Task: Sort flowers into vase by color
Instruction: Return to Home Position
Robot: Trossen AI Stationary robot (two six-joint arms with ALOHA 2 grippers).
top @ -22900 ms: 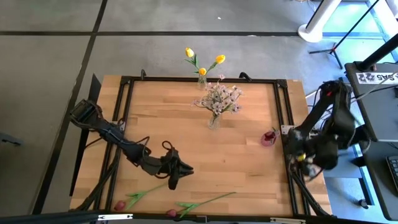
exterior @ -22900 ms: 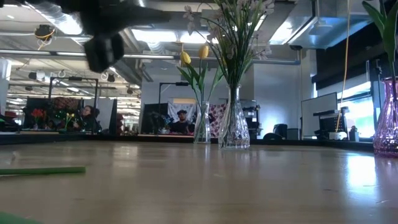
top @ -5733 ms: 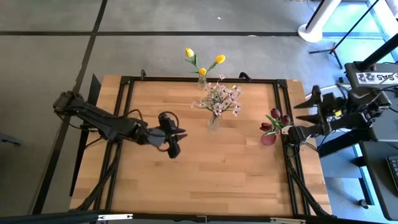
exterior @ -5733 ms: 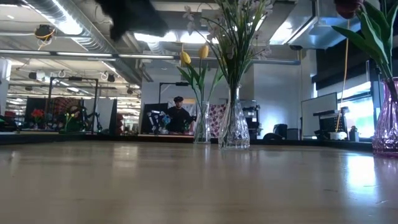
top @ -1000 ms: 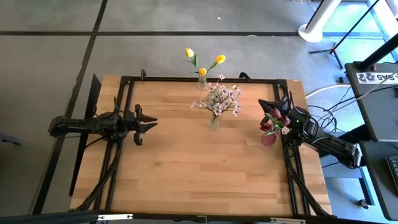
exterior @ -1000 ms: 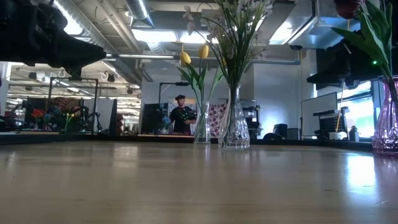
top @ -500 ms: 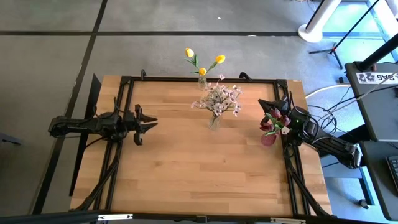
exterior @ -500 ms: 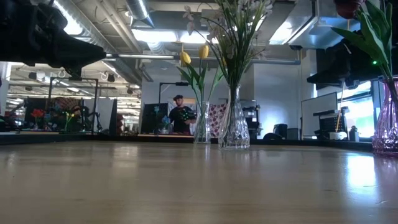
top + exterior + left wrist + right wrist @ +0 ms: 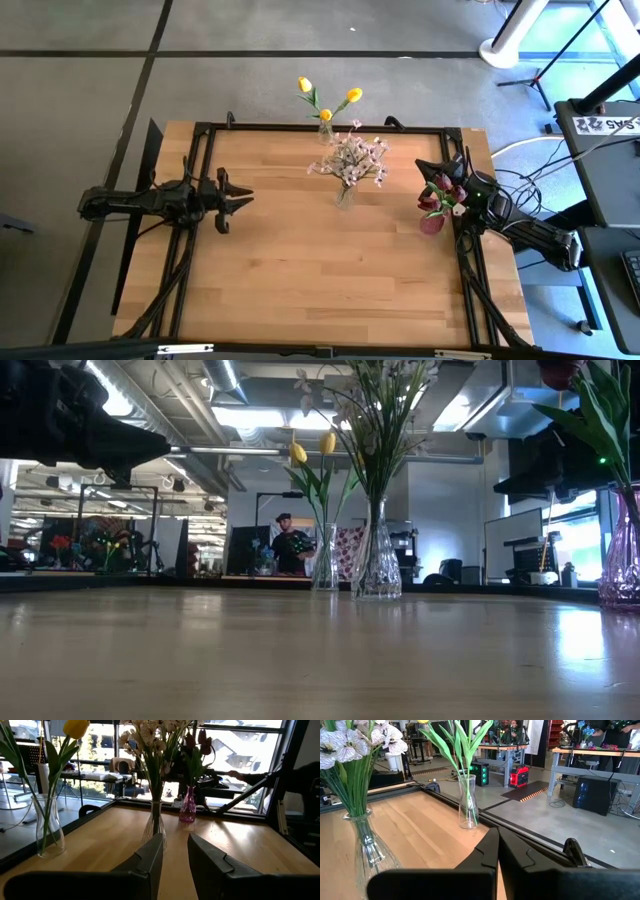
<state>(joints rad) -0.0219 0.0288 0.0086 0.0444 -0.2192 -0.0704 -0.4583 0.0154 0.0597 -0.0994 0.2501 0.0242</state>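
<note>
Pale wooden planking makes up the desk (image 9: 300,280), which is framed by black rails and set on a grey floor. At its left edge the left pincer (image 9: 238,196) is held high over the rail and is pointed toward the middle of the desk; in the left wrist view its two dark fingers (image 9: 150,857) are seen parted, so it is released. At the right edge the right pincer (image 9: 497,834) is held just beside a pink vase (image 9: 431,224), and in the right wrist view its fingers are seen pressed together, so it is clenched. The dark red tulips (image 9: 440,190) are stood in that pink vase. Farther in, near the middle of the desk, the sprays of white-pink blossoms (image 9: 350,158) are gathered in a clear glass vase (image 9: 344,193). At the far edge the yellow tulips (image 9: 325,100) are stood in a second, narrower clear vase (image 9: 323,128). Beyond the desk, in the low view, an open workshop hall with ceiling lights is shown, and a person (image 9: 290,550) is seen standing between the two clear vases' line and a dark screen.
</note>
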